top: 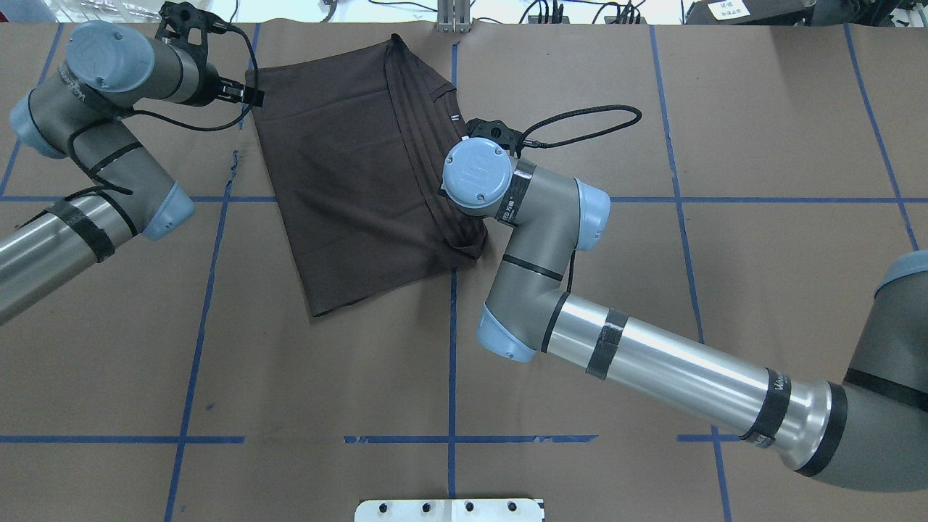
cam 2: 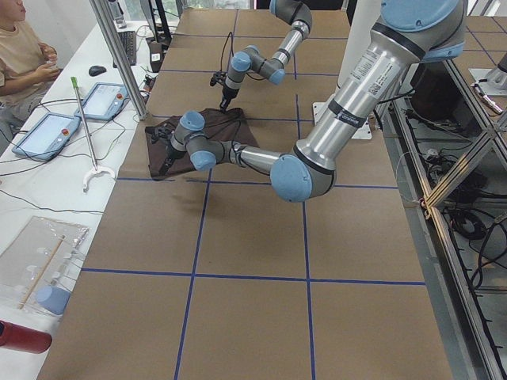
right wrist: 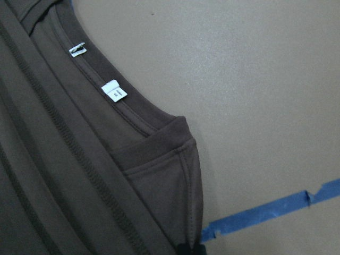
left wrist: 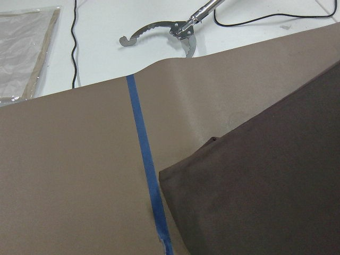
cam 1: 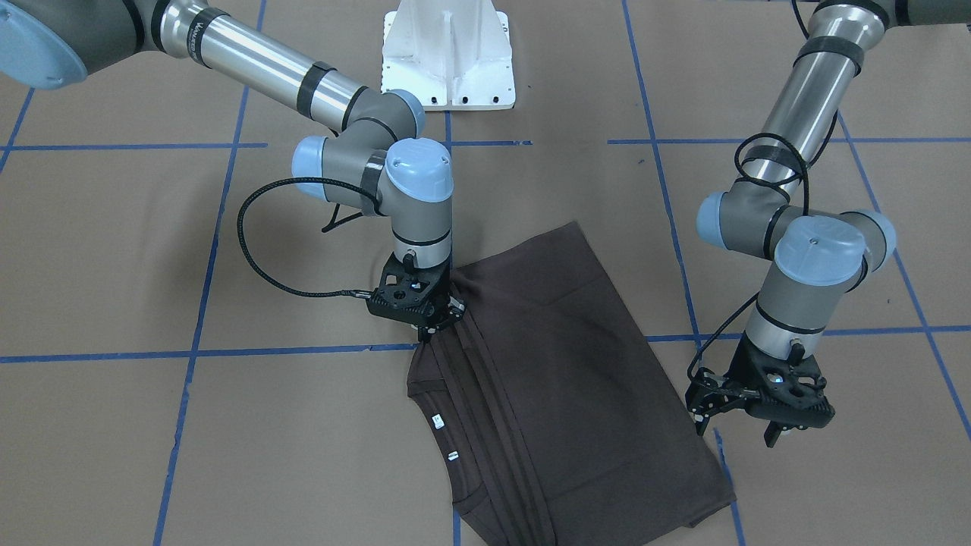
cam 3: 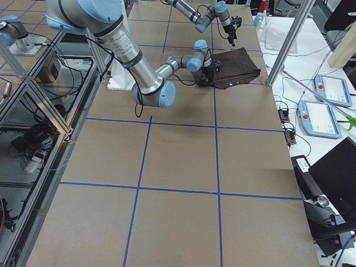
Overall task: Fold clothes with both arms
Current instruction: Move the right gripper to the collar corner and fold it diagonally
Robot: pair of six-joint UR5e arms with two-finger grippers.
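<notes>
You'll find the T-shirt [top: 348,181] folded into a rough rectangle on the far half of the table [top: 689,304], left of centre. Its long axis runs far to near, with the near end leaning right. The collar [right wrist: 127,109] sits at the far right corner, its curve opening rightward, two white tags [right wrist: 111,90] showing inside it. A band of stacked pleats runs the length of the right edge.

The right gripper [cam 1: 429,326] points straight down on that right edge, partway along the pleats. Its fingers are pinched on the cloth, which gathers up toward them.

The left gripper [cam 1: 736,432] hovers just beside the far left corner of the shirt, apart from it, fingers spread and holding nothing. Its wrist camera looks down on that corner and a blue tape line [left wrist: 141,143] next to it.

The white pedestal [cam 1: 447,53] stands at the near edge — well apart from the shirt.
</notes>
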